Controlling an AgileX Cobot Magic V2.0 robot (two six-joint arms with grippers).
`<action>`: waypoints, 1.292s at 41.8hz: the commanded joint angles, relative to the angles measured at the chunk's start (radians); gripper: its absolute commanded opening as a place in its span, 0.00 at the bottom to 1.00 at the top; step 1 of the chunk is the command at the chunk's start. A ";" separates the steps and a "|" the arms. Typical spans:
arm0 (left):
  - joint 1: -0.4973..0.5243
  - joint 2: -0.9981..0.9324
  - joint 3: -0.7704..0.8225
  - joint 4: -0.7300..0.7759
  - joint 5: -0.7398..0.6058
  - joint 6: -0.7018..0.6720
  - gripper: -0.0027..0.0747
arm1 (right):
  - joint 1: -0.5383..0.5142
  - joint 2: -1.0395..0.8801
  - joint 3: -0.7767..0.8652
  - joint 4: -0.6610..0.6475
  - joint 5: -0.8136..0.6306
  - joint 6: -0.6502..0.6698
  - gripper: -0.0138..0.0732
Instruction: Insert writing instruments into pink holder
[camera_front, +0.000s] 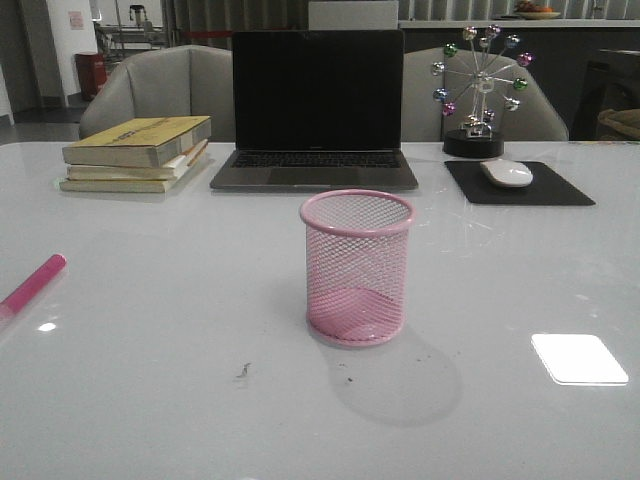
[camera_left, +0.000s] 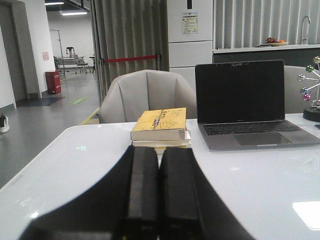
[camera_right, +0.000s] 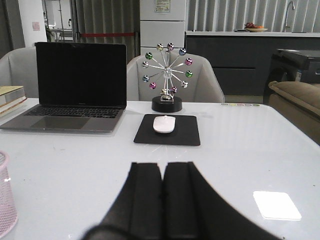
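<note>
The pink wire-mesh holder (camera_front: 357, 267) stands upright and empty at the table's middle; its edge (camera_right: 6, 197) also shows in the right wrist view. A hot pink marker (camera_front: 32, 285) lies flat near the table's left edge, partly cut off by the frame. The lime green marker is out of view. My left gripper (camera_left: 159, 150) is shut with nothing between its fingers, pointing toward the books. My right gripper (camera_right: 163, 165) is also shut and empty, pointing toward the mouse pad. Neither gripper appears in the front view.
Stacked books (camera_front: 140, 152) sit at the back left, a dark laptop (camera_front: 316, 110) at the back middle. A ball ornament (camera_front: 480, 90) and a white mouse (camera_front: 507, 173) on a black pad (camera_front: 520, 184) stand at the back right. Grey chairs stand beyond the table.
</note>
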 joint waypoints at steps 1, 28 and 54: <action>0.003 -0.020 0.003 -0.008 -0.090 0.001 0.15 | -0.005 -0.020 -0.007 0.005 -0.085 0.002 0.24; 0.000 -0.012 -0.200 -0.015 -0.064 -0.019 0.15 | -0.004 0.017 -0.319 0.005 0.055 0.002 0.24; 0.000 0.443 -0.713 -0.087 0.505 -0.019 0.15 | -0.004 0.489 -0.740 0.005 0.624 0.002 0.24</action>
